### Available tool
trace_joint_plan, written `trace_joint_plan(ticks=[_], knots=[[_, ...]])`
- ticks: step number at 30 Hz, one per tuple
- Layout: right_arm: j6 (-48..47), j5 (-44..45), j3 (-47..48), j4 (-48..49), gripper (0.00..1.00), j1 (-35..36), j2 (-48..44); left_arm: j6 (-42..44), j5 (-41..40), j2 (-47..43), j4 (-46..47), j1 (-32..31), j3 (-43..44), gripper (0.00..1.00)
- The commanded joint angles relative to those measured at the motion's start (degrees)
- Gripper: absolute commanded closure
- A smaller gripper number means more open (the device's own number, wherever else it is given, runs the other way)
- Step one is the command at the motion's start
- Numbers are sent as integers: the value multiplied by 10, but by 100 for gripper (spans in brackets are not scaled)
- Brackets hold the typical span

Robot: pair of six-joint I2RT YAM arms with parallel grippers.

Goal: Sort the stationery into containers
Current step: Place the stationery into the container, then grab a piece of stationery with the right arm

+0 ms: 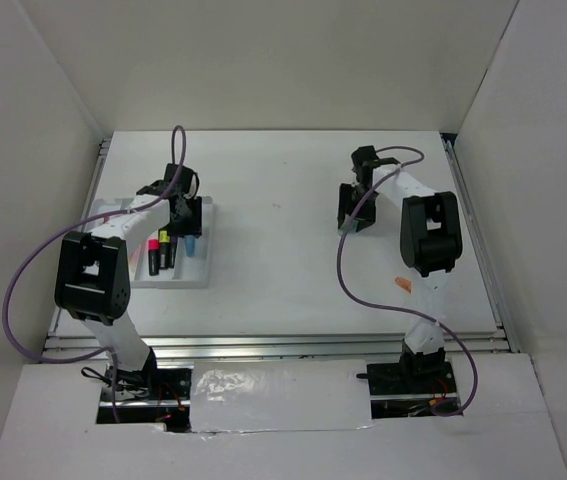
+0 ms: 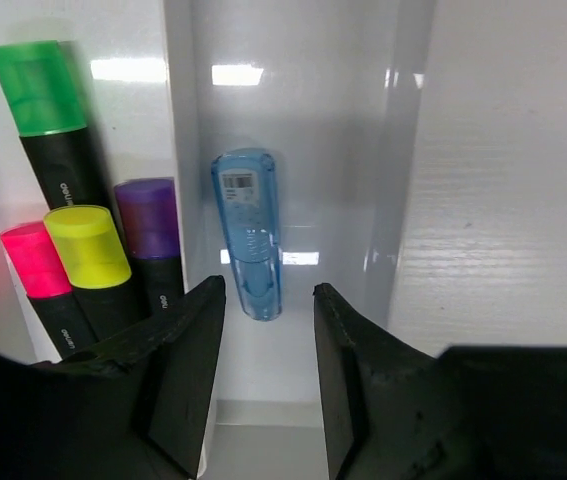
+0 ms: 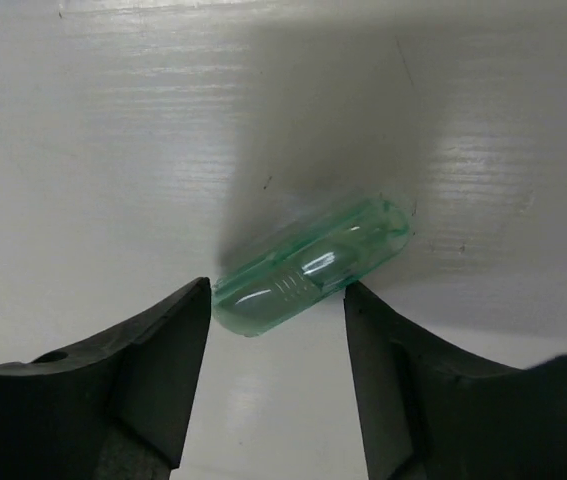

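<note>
White worktop [image 1: 283, 260] is sitting boxed in by white walls [image 1: 263, 60]. Tray [image 1: 178, 278] is lying at its left edge. Left gripper [image 2: 268, 292] is hanging released over the blue pen [image 2: 248, 235] in the rightmost compartment. Right gripper [image 3: 277, 292], jaws apart, is straddling the mint pen [image 3: 313, 262] far-right on the worktop.

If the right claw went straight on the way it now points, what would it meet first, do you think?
Probably the translucent green pen lying on the white tabletop, just ahead of the right claw; depth is unclear.
</note>
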Motion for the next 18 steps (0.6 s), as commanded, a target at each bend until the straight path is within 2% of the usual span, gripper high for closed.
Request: trace_joint_plan(ticks=[1,4,5,6,7,8,9,10,14,17,18], knots=[[-3,18,43,-35,40,4,15,12,27,-16,3,-5,28,47],[-15,11,60,-53,54,5,29,20,40,-30,6,-6,28,46],[-21,8,63,-59,66,5,30,24,48,-40,10,-6,26,45],[-26,-1,60,-59,74,3,29,29,65,-48,19,-7,24,42],[-32,-34,56,-61,82,3,25,35,71,-57,26,-7,18,31],[-38,-56,53,-57,94,3,19,39,88,-77,33,-11,15,26],[-50,-76,36,-50,100,3,9,46,123,-89,47,-12,11,20],[-57,-113,21,-30,100,8,-21,49,145,-96,54,-13,2,19],[-97,-152,-57,29,100,47,-116,9,237,-139,98,-20,-22,19],[-101,-113,-75,44,99,90,-157,-14,253,-141,113,-32,-24,19],[-104,-96,-74,43,96,99,-160,-20,252,-137,111,-34,-17,19]])
